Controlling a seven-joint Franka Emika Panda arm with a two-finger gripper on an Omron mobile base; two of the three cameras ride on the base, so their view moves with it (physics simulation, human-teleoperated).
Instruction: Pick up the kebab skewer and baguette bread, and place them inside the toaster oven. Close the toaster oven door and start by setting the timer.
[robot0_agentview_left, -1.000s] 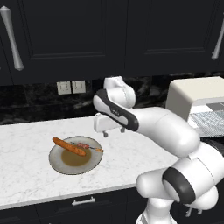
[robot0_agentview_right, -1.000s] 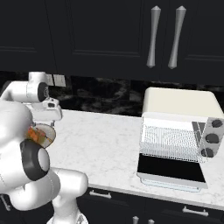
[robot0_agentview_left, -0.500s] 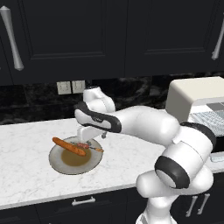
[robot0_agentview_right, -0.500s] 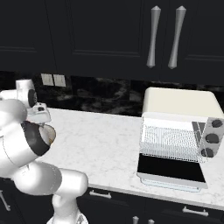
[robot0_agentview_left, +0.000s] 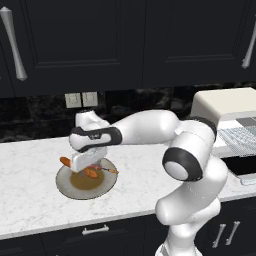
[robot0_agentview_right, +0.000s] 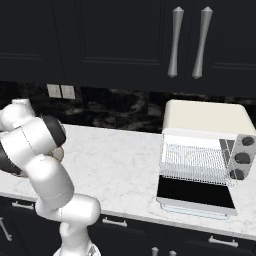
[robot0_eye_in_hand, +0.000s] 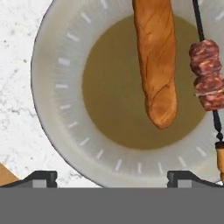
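Observation:
The baguette bread (robot0_eye_in_hand: 155, 57) lies on a round cream plate (robot0_eye_in_hand: 48, 87) with a brown centre. Beside it on the plate is the kebab skewer (robot0_eye_in_hand: 206, 76), a dark stick with reddish meat chunks. My gripper (robot0_eye_in_hand: 113, 179) hangs open just above the plate, holding nothing. From the left base view, the hand covers the middle of the baguette bread (robot0_agentview_left: 91, 173); the kebab skewer (robot0_agentview_left: 108, 170) pokes out to its right. The toaster oven (robot0_agentview_right: 205, 120) stands at the counter's right end, with the toaster oven door (robot0_agentview_right: 196, 192) folded down open and the wire rack (robot0_agentview_right: 192, 157) showing.
Three dark knobs (robot0_agentview_right: 242, 158) run down the oven's right front. Wall outlets (robot0_agentview_left: 82, 99) sit on the black backsplash behind the plate (robot0_agentview_left: 62, 185). White marble counter (robot0_agentview_right: 120, 165) stretches between plate and oven. Dark cabinets hang overhead.
The arm has swung left and come down, bringing the hand from beside the plate to low over it. The food and the oven have not moved.

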